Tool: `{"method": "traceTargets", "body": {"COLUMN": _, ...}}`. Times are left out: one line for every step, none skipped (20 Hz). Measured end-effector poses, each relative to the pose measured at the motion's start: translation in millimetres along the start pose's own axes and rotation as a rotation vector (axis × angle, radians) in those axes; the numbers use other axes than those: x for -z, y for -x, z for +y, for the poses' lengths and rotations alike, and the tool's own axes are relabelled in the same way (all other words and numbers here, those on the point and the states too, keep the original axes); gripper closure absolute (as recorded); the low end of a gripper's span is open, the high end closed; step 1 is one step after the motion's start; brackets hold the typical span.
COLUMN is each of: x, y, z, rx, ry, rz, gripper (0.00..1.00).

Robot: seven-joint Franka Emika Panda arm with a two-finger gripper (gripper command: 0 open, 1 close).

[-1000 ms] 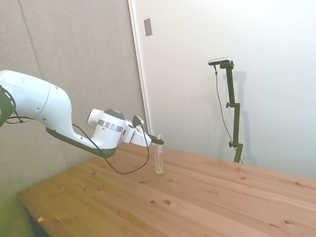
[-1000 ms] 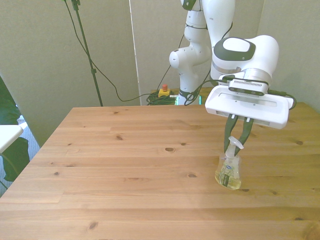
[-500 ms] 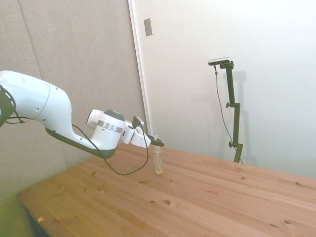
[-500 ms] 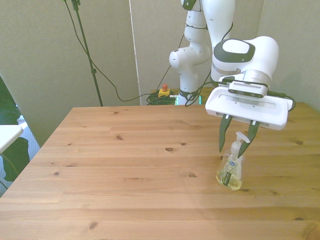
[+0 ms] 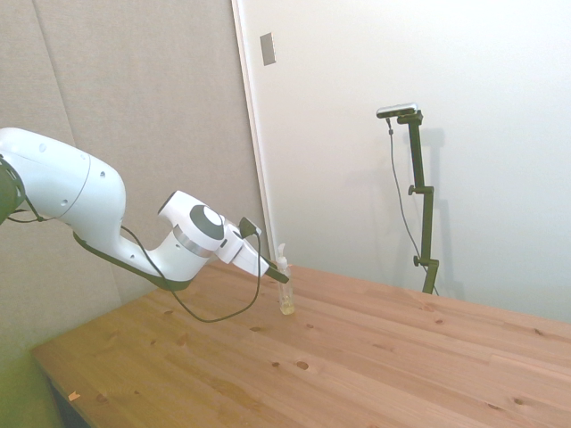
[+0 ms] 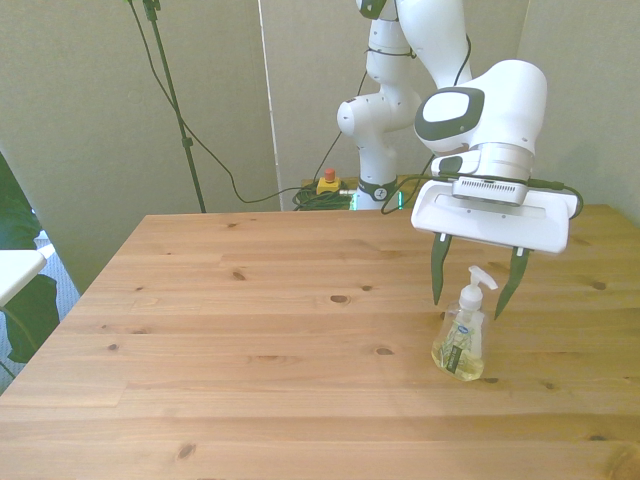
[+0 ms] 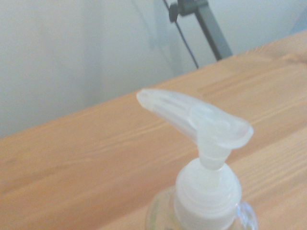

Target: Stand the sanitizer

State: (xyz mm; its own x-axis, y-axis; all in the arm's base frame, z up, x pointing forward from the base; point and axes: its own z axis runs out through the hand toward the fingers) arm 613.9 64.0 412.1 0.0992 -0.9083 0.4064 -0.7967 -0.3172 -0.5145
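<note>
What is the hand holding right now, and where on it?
Nothing. The hand is open, its fingers apart on either side of the pump and clear of it; the sanitizer stands upright by itself on the table.

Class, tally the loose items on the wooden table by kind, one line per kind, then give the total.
Sanitizer bottles, upright: 1
Total on the table: 1
The gripper hangs open above it, its fingers apart from the pump.

My gripper [image 6: 475, 292] straddles the upright sanitizer [image 6: 460, 343], fingers clear of it; bare table [image 6: 250, 340] all around, nothing blocking.
</note>
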Motion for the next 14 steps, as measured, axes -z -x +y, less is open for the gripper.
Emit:
{"method": "traceTargets", "body": {"x": 4, "y": 0, "z": 1, "rx": 0.009, "ry": 0.020, "rz": -0.031, "gripper": 0.00}}
{"method": "traceTargets", "body": {"x": 8, "y": 3, "z": 3, "rx": 0.021, "ry": 0.042, "rz": -0.065, "gripper": 0.00}}
{"method": "traceTargets", "body": {"x": 13, "y": 6, "z": 5, "rx": 0.037, "ry": 0.069, "rz": -0.099, "gripper": 0.00}}
{"method": "traceTargets", "body": {"x": 20, "y": 9, "z": 6, "rx": 0.056, "ry": 0.096, "rz": -0.132, "gripper": 0.00}}
{"method": "traceTargets", "body": {"x": 26, "y": 11, "z": 6, "rx": 0.079, "ry": 0.125, "rz": -0.162, "gripper": 0.00}}
{"method": "traceTargets", "body": {"x": 32, "y": 12, "z": 6, "rx": 0.105, "ry": 0.151, "rz": -0.191, "gripper": 0.00}}
{"method": "traceTargets", "body": {"x": 38, "y": 12, "z": 7, "rx": 0.133, "ry": 0.177, "rz": -0.220, "gripper": 0.00}}
{"method": "traceTargets", "body": {"x": 43, "y": 10, "z": 8, "rx": 0.161, "ry": 0.204, "rz": -0.250, "gripper": 0.00}}
{"method": "traceTargets", "body": {"x": 48, "y": 6, "z": 10, "rx": 0.192, "ry": 0.232, "rz": -0.280, "gripper": 0.00}}
{"method": "traceTargets", "body": {"x": 53, "y": 1, "z": 13, "rx": 0.225, "ry": 0.262, "rz": -0.310, "gripper": 0.00}}
{"method": "traceTargets", "body": {"x": 58, "y": -6, "z": 16, "rx": 0.260, "ry": 0.293, "rz": -0.340, "gripper": 0.00}}
{"method": "traceTargets", "body": {"x": 63, "y": -14, "z": 21, "rx": 0.296, "ry": 0.322, "rz": -0.370, "gripper": 0.00}}
{"method": "traceTargets", "body": {"x": 70, "y": -23, "z": 28, "rx": 0.340, "ry": 0.355, "rz": -0.406, "gripper": 0.00}}
{"method": "traceTargets", "body": {"x": 75, "y": -29, "z": 35, "rx": 0.379, "ry": 0.384, "rz": -0.436, "gripper": 0.00}}
